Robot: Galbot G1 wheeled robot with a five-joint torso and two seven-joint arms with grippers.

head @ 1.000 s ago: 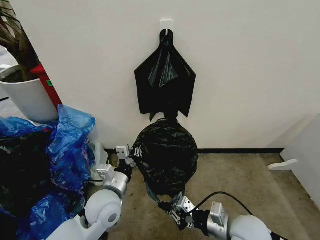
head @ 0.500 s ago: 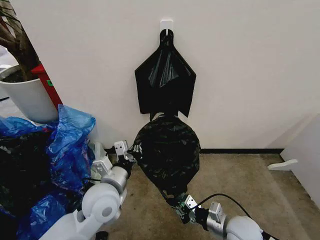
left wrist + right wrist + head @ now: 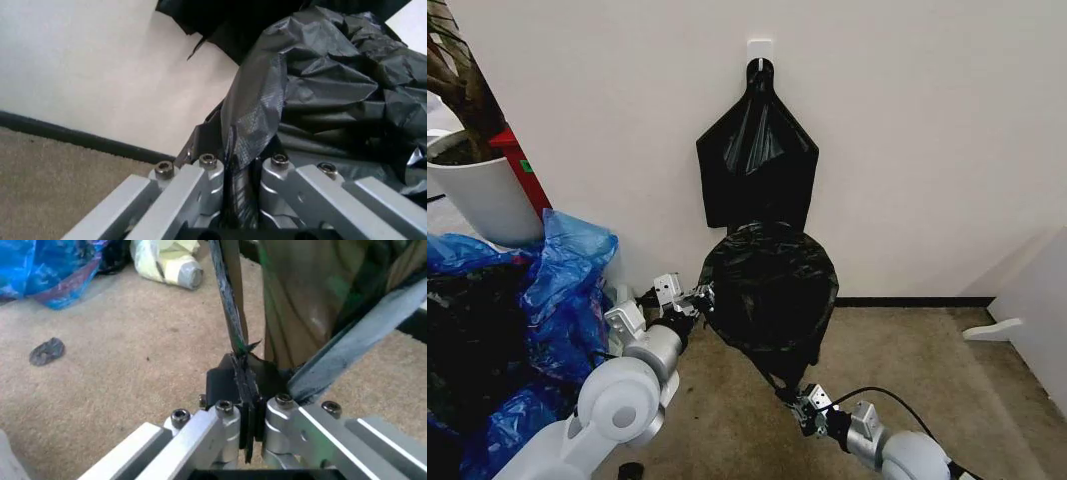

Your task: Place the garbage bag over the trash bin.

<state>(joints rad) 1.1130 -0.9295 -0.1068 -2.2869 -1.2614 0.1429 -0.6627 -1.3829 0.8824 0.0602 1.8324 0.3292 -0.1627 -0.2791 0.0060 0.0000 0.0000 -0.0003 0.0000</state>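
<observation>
The garbage bag [image 3: 769, 290] is a glossy, wrinkled black sheet stretched in front of the white wall, between my two grippers. My left gripper [image 3: 695, 298] is shut on its left edge; the left wrist view shows the film [image 3: 313, 85] pinched between the fingers [image 3: 207, 172]. My right gripper [image 3: 799, 405] is shut on the bag's lower tip, low over the carpet. In the right wrist view a thin strip of the bag [image 3: 230, 310] runs taut out of the closed gripper [image 3: 248, 410]. The trash bin is hidden.
A smaller kite-shaped black bundle [image 3: 757, 150] hangs from a wall hook above the bag. Shiny blue bags [image 3: 557, 290] pile up on the left, under a white plant pot [image 3: 482, 195]. A pale crumpled object [image 3: 167, 265] lies on the carpet. A white panel [image 3: 1037, 310] stands at right.
The bag has been pulled higher and tauter against the wall. My left gripper rose slightly with its edge. My right gripper moved down and right in the head view, still holding the tip.
</observation>
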